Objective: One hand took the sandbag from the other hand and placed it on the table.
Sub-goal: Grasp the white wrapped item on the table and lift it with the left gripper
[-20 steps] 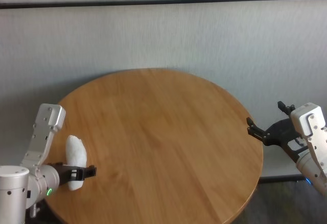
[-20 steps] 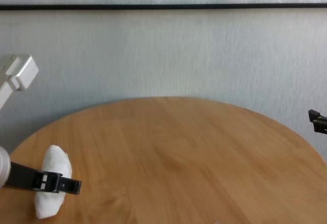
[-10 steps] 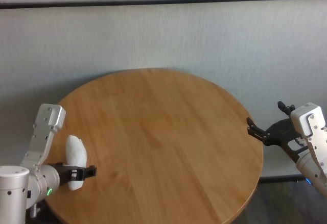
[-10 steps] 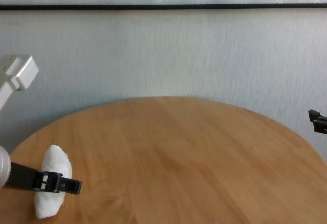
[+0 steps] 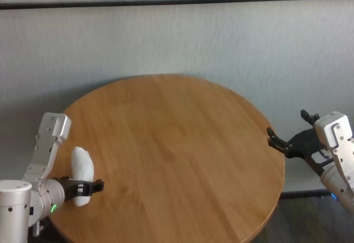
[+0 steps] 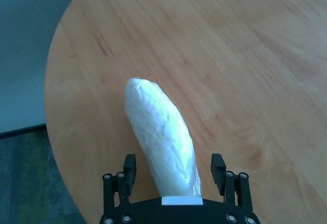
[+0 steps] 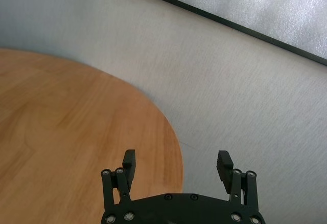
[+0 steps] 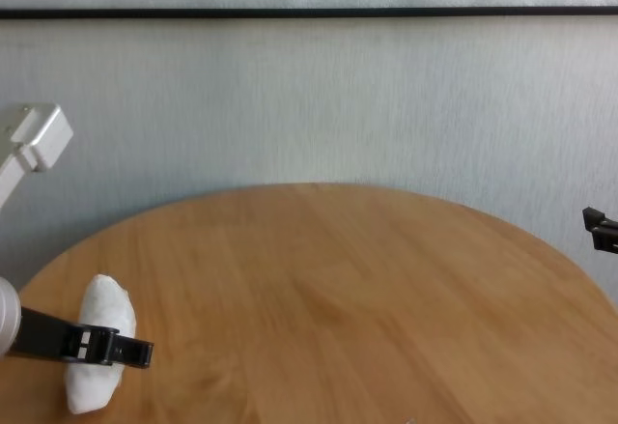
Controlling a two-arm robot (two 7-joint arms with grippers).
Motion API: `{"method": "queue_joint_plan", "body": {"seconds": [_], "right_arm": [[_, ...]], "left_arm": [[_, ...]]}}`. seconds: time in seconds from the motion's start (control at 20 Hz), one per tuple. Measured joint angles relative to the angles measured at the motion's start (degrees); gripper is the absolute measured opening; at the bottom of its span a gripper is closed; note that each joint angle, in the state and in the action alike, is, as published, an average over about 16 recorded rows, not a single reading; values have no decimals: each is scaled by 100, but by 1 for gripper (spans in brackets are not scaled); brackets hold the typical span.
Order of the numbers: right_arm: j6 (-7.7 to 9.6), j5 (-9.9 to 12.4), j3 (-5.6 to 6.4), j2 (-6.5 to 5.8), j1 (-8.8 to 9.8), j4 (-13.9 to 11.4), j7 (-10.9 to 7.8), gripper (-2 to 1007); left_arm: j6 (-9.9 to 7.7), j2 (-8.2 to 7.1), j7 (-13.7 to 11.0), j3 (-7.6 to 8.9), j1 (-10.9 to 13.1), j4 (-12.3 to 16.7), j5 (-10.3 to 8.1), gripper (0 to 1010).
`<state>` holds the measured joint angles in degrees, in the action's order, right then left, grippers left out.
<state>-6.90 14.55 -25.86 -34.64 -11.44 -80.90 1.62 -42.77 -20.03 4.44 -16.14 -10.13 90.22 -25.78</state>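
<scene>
The white sandbag lies on the round wooden table near its left edge. My left gripper, with the green ring light, is low at the bag's near end. In the left wrist view the gripper is open, a finger on each side of the sandbag with a gap on both sides. The chest view shows the bag with one black finger across its front. My right gripper, blue-lit, is open and empty beyond the table's right edge; the right wrist view confirms this.
A pale grey wall runs behind the table, with a dark horizontal strip high up. The table's right rim lies just ahead of the right gripper. Dark floor shows beside the table's left edge.
</scene>
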Motion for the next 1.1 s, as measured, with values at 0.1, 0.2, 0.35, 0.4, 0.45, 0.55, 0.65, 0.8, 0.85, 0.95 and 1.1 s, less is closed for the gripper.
{"method": "queue_joint_plan", "body": {"seconds": [0.1,0.2,0.35,0.4,0.45,0.55,0.65,0.8,0.85,0.95,1.1], "right_arm": [[0,0,0,0,0,0,0,1001],[0,0,0,0,0,0,0,1001],[0,0,0,0,0,0,0,1001],[0,0,0,0,0,0,0,1001],[0,0,0,0,0,0,0,1001],[0,0,0,0,0,0,0,1001],[0,0,0,0,0,0,0,1001],[0,0,0,0,0,0,0,1001],[0,0,0,0,0,0,0,1001],[0,0,0,0,0,0,0,1001],[0,0,0,0,0,0,0,1001]], "left_arm": [[0,1,1,0,1,0,-1,914],[0,2,2,0,1,0,-2,869],[0,2,3,1,1,0,-3,785],[0,2,3,1,2,0,-4,755],[0,3,3,1,2,0,-4,725],[0,3,4,1,2,1,-5,667],[0,3,4,1,2,1,-6,613],[0,3,3,1,2,1,-6,542],[0,3,3,1,2,1,-6,521],[0,3,3,1,2,1,-7,487],[0,3,3,1,2,1,-7,452]]}}
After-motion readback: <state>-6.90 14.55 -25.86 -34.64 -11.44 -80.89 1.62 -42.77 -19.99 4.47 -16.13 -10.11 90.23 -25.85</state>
